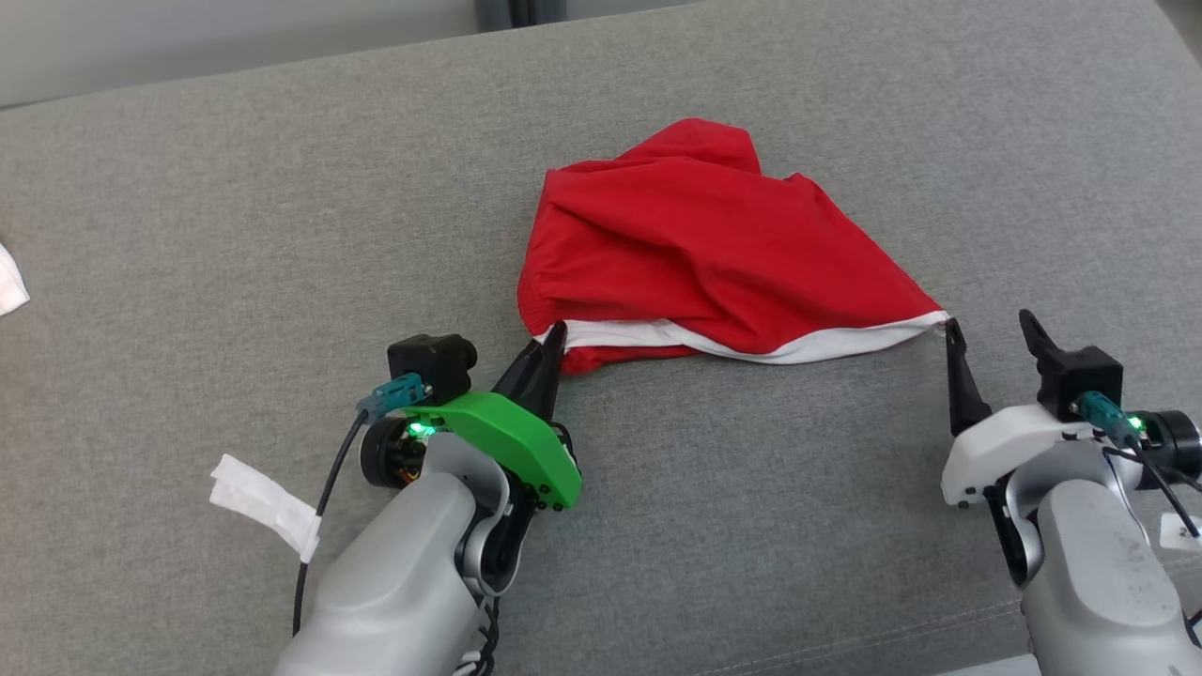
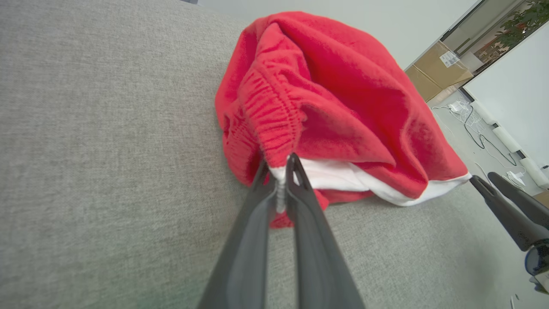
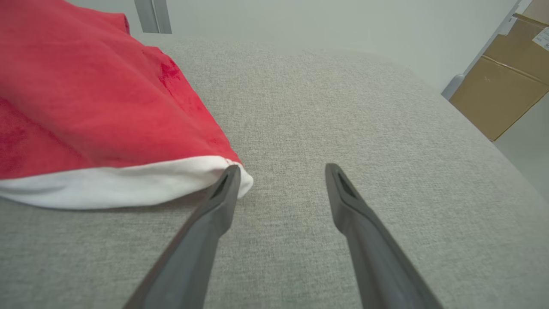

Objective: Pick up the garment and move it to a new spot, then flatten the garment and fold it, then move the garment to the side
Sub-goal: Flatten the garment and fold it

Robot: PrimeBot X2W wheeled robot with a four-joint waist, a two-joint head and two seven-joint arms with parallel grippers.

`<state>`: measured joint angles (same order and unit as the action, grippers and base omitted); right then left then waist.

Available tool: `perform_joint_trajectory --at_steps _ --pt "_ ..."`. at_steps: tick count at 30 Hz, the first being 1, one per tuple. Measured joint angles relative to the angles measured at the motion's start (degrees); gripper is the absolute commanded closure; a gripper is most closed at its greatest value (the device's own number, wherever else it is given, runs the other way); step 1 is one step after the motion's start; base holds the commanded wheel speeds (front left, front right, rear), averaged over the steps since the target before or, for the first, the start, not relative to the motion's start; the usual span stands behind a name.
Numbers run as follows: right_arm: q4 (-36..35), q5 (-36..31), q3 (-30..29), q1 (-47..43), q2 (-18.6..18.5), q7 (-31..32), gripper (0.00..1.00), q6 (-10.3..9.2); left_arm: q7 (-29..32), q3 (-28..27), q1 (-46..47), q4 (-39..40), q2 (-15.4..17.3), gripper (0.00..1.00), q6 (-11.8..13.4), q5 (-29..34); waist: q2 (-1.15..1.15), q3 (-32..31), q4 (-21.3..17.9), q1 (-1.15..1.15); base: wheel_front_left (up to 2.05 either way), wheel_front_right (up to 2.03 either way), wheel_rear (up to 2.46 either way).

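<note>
Left claw (image 1: pixel 554 330) is pressed together, pinching the near-left corner of the red garment (image 1: pixel 704 253) at its white hem (image 1: pixel 817 347). Right claw (image 1: pixel 989 321) stands spread. Its inner finger (image 3: pixel 213 210) seems just to touch the hem's near-right corner, which lies leftward of that finger, not between the two, so I'd say it needs a small shift left before closing. The hem runs left to right between both claws. Beyond it, the garment lies bunched on the grey cushioned surface (image 1: pixel 188 188).
</note>
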<state>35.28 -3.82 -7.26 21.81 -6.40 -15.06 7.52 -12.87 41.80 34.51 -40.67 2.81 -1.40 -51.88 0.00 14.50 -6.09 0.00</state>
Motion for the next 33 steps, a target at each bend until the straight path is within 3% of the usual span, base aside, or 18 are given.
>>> perform_joint_trajectory --at_steps 5,9,11,13,16,22,23,24,27,33 --pt "8.37 1.80 4.72 4.69 -0.74 0.01 0.00 0.00 -0.33 0.27 0.29 0.49 -0.01 1.00 -0.02 0.08 0.00 0.93 1.41 0.00 0.00 0.00 0.00" --pt "11.06 3.55 7.54 6.78 -0.98 0.00 0.00 0.00 -0.53 0.35 0.30 0.86 -0.01 1.00 -0.01 0.08 0.00 1.53 2.11 0.00 0.00 0.00 0.00" --pt "11.10 4.07 8.50 7.22 -0.92 0.00 0.18 0.00 -0.58 0.34 0.30 0.97 0.00 1.00 0.16 0.08 0.00 1.68 2.28 0.00 0.00 0.00 0.00" --pt "11.16 4.53 9.05 7.40 -1.04 0.00 0.53 0.00 -0.69 0.30 0.30 1.07 0.02 1.00 0.23 0.08 0.00 1.74 2.39 0.00 0.00 0.00 0.00" --pt "11.95 5.23 10.03 7.75 -1.11 0.01 0.70 0.00 -0.81 0.25 0.30 1.15 0.13 1.00 0.24 0.08 0.00 1.67 2.46 0.00 0.00 0.00 0.00" --pt "13.73 6.37 9.38 7.86 -1.57 0.01 0.78 0.00 -1.08 0.20 0.23 1.12 0.29 1.00 0.38 0.08 0.00 1.01 2.35 0.00 0.00 0.00 0.00" --pt "13.76 6.44 9.20 7.81 -1.63 0.01 0.85 0.00 -1.10 0.07 0.19 1.18 0.36 1.00 0.37 0.08 0.00 0.77 2.30 0.00 0.00 0.00 0.00" --pt "13.14 6.75 8.93 7.62 -1.58 0.00 0.99 0.00 -1.22 -0.09 0.17 1.30 0.44 1.00 0.33 0.08 0.00 0.51 2.24 0.00 0.00 0.00 0.00" --pt "9.95 8.17 8.61 6.61 -1.24 0.01 1.00 0.00 -1.42 -0.56 0.07 2.04 0.69 1.00 0.13 0.20 0.00 -0.36 2.05 0.00 0.00 0.00 0.00" --pt "-2.79 10.31 9.39 2.92 -1.46 0.00 1.00 0.00 -1.90 -2.77 -0.44 8.09 1.88 1.00 -0.19 1.65 0.00 -3.92 1.58 0.00 0.00 0.00 0.00"
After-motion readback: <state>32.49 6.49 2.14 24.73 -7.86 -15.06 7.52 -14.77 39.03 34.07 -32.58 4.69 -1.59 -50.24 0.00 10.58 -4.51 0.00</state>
